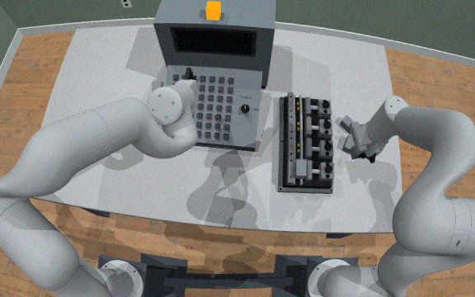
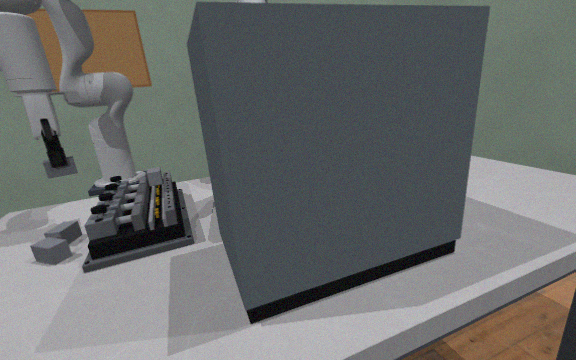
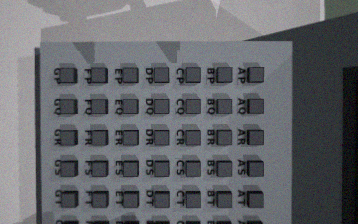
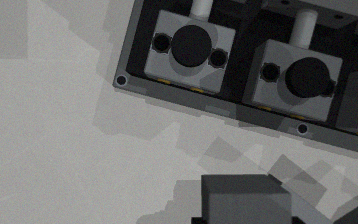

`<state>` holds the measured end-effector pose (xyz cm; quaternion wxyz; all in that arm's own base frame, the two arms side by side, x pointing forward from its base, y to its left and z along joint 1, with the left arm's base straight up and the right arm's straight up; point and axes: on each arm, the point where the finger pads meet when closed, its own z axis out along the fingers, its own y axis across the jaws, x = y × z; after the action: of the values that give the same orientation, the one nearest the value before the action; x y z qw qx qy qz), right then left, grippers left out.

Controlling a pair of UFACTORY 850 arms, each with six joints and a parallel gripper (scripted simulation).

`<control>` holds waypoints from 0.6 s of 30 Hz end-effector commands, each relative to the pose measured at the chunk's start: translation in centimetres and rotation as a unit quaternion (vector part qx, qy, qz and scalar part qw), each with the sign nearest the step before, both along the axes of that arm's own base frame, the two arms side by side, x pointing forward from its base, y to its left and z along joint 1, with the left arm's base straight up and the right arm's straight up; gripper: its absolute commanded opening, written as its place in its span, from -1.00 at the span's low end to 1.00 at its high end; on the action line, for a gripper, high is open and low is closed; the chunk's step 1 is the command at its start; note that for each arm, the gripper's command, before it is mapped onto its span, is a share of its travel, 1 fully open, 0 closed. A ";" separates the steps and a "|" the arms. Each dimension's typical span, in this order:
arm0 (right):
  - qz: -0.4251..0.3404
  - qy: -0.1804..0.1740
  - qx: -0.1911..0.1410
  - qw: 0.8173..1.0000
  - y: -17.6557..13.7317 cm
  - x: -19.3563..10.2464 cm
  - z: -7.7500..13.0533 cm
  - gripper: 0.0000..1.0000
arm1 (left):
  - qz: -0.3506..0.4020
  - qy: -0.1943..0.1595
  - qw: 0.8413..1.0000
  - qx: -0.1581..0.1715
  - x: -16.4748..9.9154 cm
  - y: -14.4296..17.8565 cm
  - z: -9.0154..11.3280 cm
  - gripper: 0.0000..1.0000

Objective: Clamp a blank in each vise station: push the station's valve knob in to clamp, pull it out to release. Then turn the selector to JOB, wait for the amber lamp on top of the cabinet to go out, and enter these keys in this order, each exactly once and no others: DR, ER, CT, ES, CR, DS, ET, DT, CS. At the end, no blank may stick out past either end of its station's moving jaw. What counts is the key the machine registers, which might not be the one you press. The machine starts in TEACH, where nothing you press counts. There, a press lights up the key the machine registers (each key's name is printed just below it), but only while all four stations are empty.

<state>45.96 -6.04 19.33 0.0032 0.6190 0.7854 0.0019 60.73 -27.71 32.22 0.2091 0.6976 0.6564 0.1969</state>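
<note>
My right gripper (image 2: 58, 163) is shut on a grey blank (image 2: 68, 166) (image 4: 245, 200), held above the table beside the vise fixture (image 1: 305, 190) (image 2: 138, 255). One blank (image 1: 301, 168) (image 2: 153, 176) sits in the front station; the other three look empty. Black valve knobs (image 4: 191, 46) (image 4: 307, 77) stand on the grey blocks. Two loose blanks (image 2: 52, 250) (image 2: 65, 231) lie on the table. My left gripper (image 1: 189, 75) is open over the top left of the keypad (image 1: 246, 132) (image 3: 280, 150). The selector (image 1: 245, 108) points up in the top view. The amber lamp (image 1: 213, 11) is lit.
The cabinet (image 1: 213, 62) (image 2: 338, 150) stands behind the keypad, its screen (image 1: 214, 42) dark. No key looks lit in the left wrist view. The left arm (image 1: 77, 136) covers the keypad's left columns in the top view. The right arm (image 1: 431, 165) reaches in from the right.
</note>
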 end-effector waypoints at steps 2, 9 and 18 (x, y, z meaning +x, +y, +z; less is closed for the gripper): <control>0.002 0.003 0.000 1.000 0.1 -0.2 1.8 -1.00 | 0.000 -0.001 1.000 -0.001 0.1 0.0 0.1 1.00; 0.009 0.003 0.000 1.000 0.3 -0.1 1.8 -1.00 | 0.000 -0.001 1.000 -0.001 0.1 0.0 0.1 1.00; 0.047 0.003 0.000 0.999 1.3 0.4 1.9 -1.00 | 0.000 -0.001 1.000 -0.001 0.1 0.0 0.1 1.00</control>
<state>46.04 -5.18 21.08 0.0000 0.5954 0.8034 -0.0003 60.73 -27.71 32.22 0.2091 0.6976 0.6564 0.1969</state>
